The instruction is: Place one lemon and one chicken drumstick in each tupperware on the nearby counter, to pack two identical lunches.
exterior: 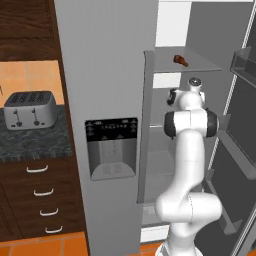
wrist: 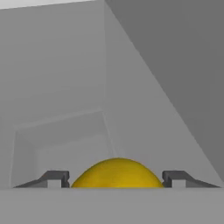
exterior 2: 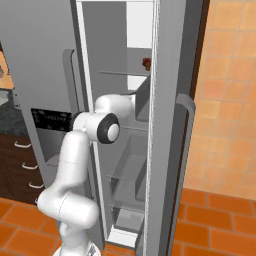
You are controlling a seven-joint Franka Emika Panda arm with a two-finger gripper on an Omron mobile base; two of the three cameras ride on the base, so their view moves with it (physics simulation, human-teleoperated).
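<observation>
Upper fridge shelf (exterior: 200, 64), clear pane: one brown chicken drumstick (exterior: 180, 60) lying on it, toward the left; lower fridge shelves (exterior 2: 131, 172), grey, stacked below, contents not discernible; yellow lemon (wrist: 117, 173) held between the gripper's fingers inside the fridge; dark speckled counter (exterior: 35, 142) over wooden drawers (exterior: 42, 200): one silver four-slot toaster (exterior: 30, 109) standing on it.

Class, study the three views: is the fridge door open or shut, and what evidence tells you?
Open. The fridge door stands swung out, exposing the shelves; a chicken drumstick lies on the upper shelf, and the arm reaches inside.
</observation>
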